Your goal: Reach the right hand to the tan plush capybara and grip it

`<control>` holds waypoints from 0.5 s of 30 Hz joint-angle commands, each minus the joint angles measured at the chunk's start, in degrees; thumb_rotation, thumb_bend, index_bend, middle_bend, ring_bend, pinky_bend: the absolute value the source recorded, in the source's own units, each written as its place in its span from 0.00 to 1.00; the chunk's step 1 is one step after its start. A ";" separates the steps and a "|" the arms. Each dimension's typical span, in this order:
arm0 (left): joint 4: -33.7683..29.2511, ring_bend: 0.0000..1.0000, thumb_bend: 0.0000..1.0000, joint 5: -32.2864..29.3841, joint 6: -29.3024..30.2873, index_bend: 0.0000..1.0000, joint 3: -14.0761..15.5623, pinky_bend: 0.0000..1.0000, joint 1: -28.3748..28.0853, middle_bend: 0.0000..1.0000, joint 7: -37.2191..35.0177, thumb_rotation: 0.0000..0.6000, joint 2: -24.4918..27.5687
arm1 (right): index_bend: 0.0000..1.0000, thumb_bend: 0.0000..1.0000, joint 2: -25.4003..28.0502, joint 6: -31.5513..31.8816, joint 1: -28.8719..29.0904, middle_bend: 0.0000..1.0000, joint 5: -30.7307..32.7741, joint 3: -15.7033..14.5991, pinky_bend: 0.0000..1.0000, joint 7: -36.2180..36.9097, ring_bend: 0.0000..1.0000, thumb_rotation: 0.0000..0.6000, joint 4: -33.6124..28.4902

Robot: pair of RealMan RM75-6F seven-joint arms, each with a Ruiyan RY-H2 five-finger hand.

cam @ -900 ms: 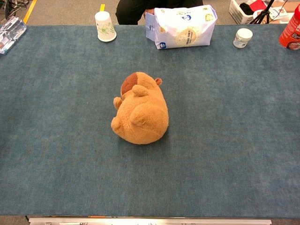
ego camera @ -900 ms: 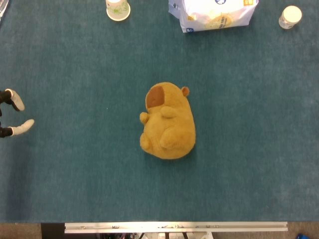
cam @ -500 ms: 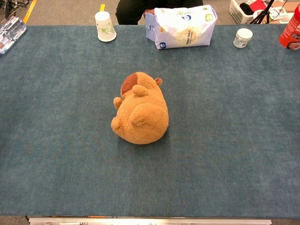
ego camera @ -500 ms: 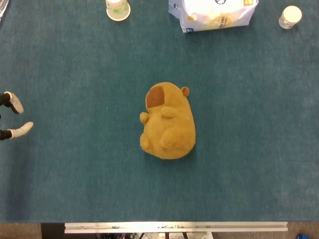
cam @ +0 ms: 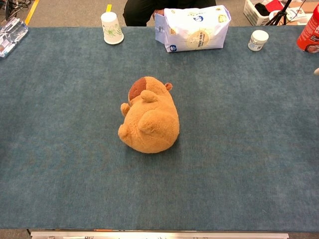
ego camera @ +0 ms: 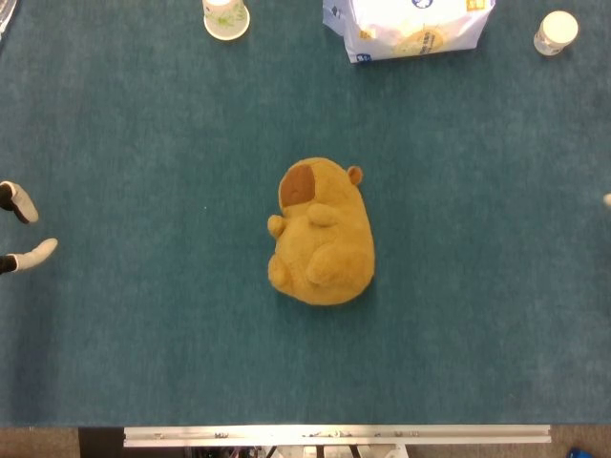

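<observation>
While paper cup [ego camera: 225, 17] stands far, capybara [ego camera: 322, 232] lies unobstructed.

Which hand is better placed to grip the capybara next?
Neither clearly: the capybara lies mid-table, the left hand at the left edge, the right hand barely entering. The task names right.

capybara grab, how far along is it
Nothing is done yet: the capybara lies untouched mid-table. In hand: only a sliver of the right hand shows at the table's right edge, far from the toy. The left hand sits at the left edge, fingers apart, holding nothing. The whole reach and the grip remain.
</observation>
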 commanded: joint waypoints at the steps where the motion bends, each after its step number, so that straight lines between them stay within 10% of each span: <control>1: 0.00 0.47 0.10 0.08 0.25 0.60 0.07 0.62 0.18 0.60 -0.09 1.00 0.01 | 0.26 0.05 -1.52 -1.93 1.84 0.32 -1.12 0.53 0.44 1.65 0.28 1.00 1.02; 7: -0.33 0.47 0.10 -0.09 1.11 0.60 0.34 0.62 1.03 0.60 0.19 1.00 0.32 | 0.26 0.30 -4.71 -8.36 7.17 0.30 -3.35 0.97 0.44 5.94 0.25 1.00 3.29; 15: -1.92 0.47 0.10 -0.34 3.09 0.60 0.75 0.62 2.70 0.60 1.59 1.00 1.15 | 0.22 0.97 -10.53 -17.70 16.12 0.22 -6.61 1.57 0.27 13.03 0.16 1.00 7.01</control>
